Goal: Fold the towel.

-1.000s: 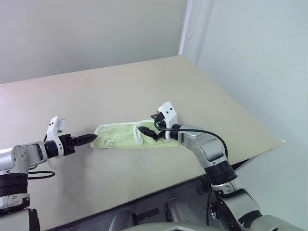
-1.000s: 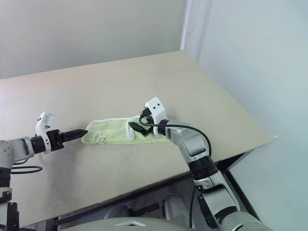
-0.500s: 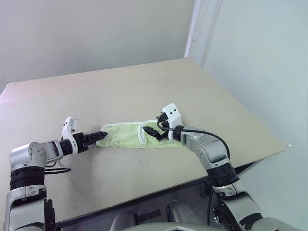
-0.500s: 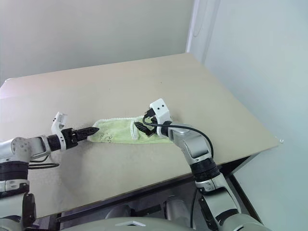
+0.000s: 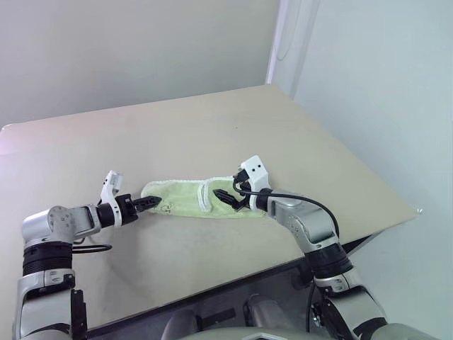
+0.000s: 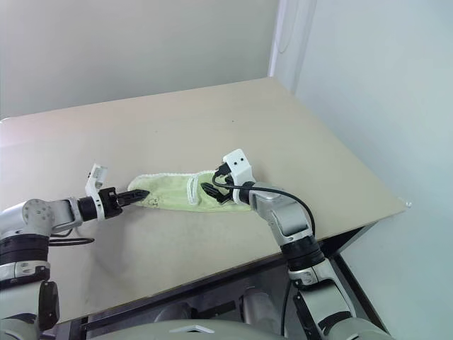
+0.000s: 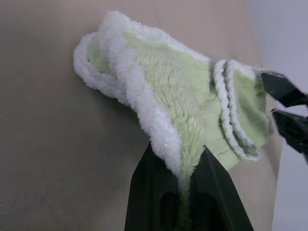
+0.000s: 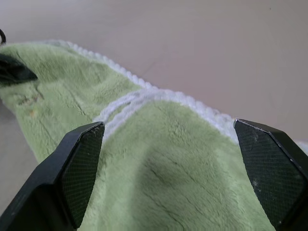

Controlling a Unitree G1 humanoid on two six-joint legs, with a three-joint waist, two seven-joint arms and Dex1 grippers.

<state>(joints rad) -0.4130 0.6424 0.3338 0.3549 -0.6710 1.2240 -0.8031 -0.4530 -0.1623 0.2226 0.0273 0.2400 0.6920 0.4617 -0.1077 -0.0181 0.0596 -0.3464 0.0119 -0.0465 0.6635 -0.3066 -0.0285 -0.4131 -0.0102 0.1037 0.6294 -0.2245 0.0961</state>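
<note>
The left tool [image 7: 185,180] was closed on the towel [image 7: 183,96], its two black fingers [image 7: 149,192] pinching the whitish hem at one end. The pale green terry lay in a long, flat strip on the beige bench [image 7: 57,159], a folded hem across its far part. The right tool [image 7: 288,108], fingertips apart, stood at the towel's far end.
</note>
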